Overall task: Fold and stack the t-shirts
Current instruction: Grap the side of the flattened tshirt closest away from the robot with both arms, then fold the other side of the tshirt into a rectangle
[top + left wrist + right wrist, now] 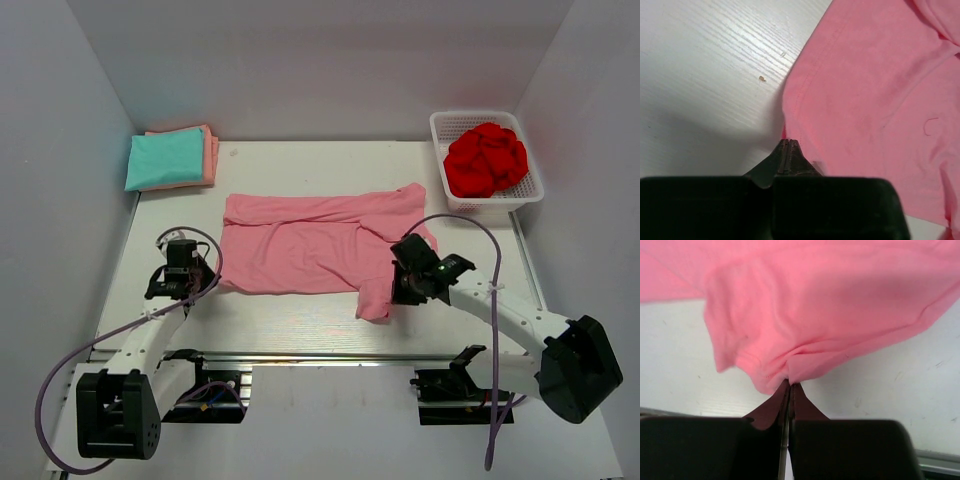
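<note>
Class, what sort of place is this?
Probably a robot test bench in a laboratory: plain white walls box in the table, a left arm and right arm are bolted to it, and a pink shirt lies spread out.

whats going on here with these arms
Two robot arms are working on a pink t-shirt spread on the table. The left gripper is pinched shut on its left edge, the right gripper on a bunched bit by the near sleeve. A teal shirt sits folded on an orange shirt at the far left; a basket far right holds red cloth.
</note>
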`<state>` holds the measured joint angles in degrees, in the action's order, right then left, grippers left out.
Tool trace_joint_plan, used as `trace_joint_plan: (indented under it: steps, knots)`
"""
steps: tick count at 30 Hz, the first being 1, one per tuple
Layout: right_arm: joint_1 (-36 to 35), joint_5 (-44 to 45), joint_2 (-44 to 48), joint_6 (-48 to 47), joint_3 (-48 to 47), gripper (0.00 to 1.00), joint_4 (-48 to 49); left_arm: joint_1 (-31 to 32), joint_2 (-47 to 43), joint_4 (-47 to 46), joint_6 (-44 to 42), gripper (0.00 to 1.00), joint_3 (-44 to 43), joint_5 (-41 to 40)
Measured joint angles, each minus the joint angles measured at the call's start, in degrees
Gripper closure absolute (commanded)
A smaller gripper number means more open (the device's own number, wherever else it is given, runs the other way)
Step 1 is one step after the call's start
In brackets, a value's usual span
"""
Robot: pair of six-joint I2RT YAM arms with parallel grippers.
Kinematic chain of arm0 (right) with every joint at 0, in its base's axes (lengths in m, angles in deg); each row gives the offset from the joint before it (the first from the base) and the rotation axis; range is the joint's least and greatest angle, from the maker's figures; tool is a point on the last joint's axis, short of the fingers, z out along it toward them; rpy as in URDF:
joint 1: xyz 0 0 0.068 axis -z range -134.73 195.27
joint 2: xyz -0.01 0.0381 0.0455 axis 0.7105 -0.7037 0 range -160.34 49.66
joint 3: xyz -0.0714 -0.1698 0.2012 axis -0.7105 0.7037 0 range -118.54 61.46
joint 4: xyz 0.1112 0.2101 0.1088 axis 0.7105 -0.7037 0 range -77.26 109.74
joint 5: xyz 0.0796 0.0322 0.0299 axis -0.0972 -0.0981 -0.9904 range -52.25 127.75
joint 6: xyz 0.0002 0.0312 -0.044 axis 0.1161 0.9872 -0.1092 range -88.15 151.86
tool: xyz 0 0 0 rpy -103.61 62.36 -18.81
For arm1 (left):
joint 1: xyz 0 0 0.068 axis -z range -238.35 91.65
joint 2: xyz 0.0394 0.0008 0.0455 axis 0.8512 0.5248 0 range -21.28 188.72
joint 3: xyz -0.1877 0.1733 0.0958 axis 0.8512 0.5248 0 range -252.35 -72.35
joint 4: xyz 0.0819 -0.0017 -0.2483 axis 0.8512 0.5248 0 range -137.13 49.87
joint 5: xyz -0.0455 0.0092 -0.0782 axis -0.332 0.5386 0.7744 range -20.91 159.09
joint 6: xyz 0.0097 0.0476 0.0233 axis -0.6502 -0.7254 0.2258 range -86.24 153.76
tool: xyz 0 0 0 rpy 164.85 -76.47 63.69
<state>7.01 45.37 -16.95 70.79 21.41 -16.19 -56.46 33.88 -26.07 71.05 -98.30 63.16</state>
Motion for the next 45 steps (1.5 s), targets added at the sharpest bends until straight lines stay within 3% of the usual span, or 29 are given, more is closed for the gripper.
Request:
trace_joint_plan:
  steps: [9, 22, 31, 40, 41, 42, 43, 44, 45]
  knots:
    - [6.71, 5.81, -0.22, -1.70, -4.28, 1.00, 6.88, -0.33, 6.21, -2.12, -0.26, 1.00, -6.01, -0.04]
    - [16.81, 6.58, -9.92, -2.54, -17.09, 1.00, 16.26, -0.57, 22.84, -6.54, -0.33, 1.00, -19.56, -5.07]
    - [21.81, 5.88, -21.03, -4.13, -27.17, 1.00, 16.94, -0.61, 33.05, -8.98, -0.44, 1.00, -28.52, -8.59]
    - [24.72, 2.01, -38.21, -12.74, -41.72, 1.00, 17.62, -0.61, 46.31, -14.03, -2.62, 1.00, -35.80, -8.24]
    - [24.94, 1.27, -40.26, -14.25, -43.98, 0.92, 17.46, -0.61, 47.95, -14.21, -2.86, 1.00, -36.92, -8.15]
    - [25.16, 0.50, -42.29, -15.58, -46.10, 0.78, 17.44, -0.61, 49.64, -14.19, -3.06, 0.91, -38.32, -8.09]
    - [25.33, -0.11, -44.30, -17.11, -48.15, 0.67, 17.75, -0.61, 51.17, -14.12, -3.39, 0.74, -39.60, -8.09]
    - [25.55, -0.50, -46.25, -19.12, -50.16, 0.49, 17.77, -0.61, 52.59, -13.53, -3.82, 0.58, -41.20, -8.15]
    - [25.70, -0.81, -47.95, -20.48, -52.11, 0.39, 17.07, -0.61, 53.77, -12.94, -4.28, 0.25, -42.66, -8.17]
